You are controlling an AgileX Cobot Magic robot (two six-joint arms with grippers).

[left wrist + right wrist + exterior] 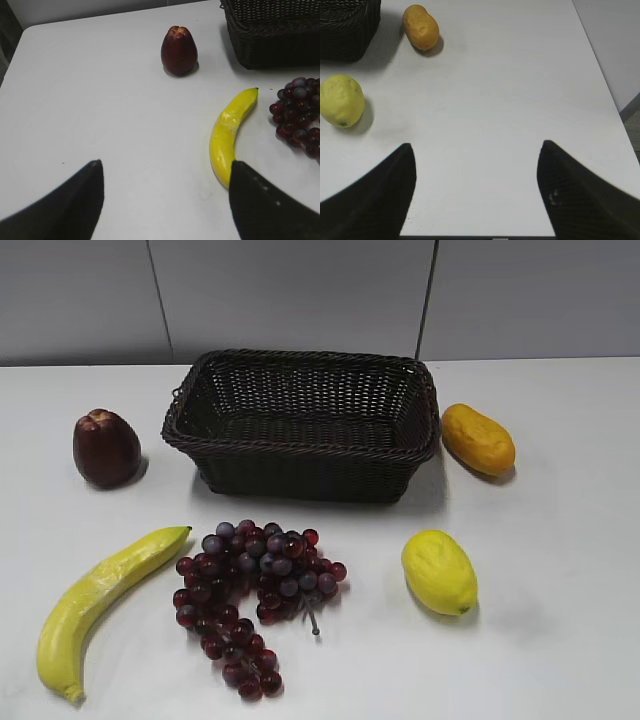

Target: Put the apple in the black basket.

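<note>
In the exterior view, the apple (105, 448) stands upright on the white surface (560, 570), just left of the black basket (303, 424) and apart from it. The basket sits at the back centre with nothing visible inside. A bunch of grapes (251, 592) lies in front of it, a banana (100, 602) to the grapes' left, a lemon (439, 572) to their right, and an orange-yellow fruit (478, 439) beside the basket's right end. Neither arm shows here.

In the left wrist view, the left gripper (165, 200) hangs above the bare surface with its jaws wide apart and holding nothing. The apple (179, 50) stands well ahead, the basket's corner (272, 31) at upper right, the banana (230, 132) near the right finger.

In the right wrist view, the right gripper (476, 192) also has its jaws spread and holds nothing; the lemon (341, 100) and orange-yellow fruit (421, 27) lie ahead to the left.
</note>
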